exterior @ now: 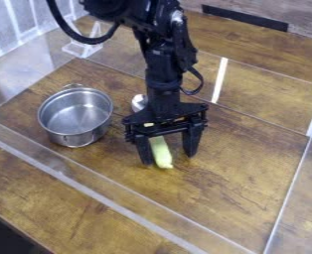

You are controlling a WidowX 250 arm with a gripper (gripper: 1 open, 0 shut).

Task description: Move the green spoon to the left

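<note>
The green spoon lies flat on the wooden table, to the right of the steel pot and apart from it, with its long axis running away from the camera and slightly leftward. It looks like a metal spoon with a thick green handle tapering toward its ends, so it should lift easily but may roll or squirt out if pinched near a tapered tip; its smooth skin is probably a little slippery. The thick middle of the handle, taken across the narrow width, seems the safest place to hold. The gripper hangs pointing straight down right over that middle section, its two dark fingers spread wide, one on either side of the spoon and straddling it. Nothing is clamped yet. Whether the fingertips already touch the table or the handle is hard to tell from this angle, since the arm hides the far end of the spoon, where a small grey part just shows behind the wrist.
</note>
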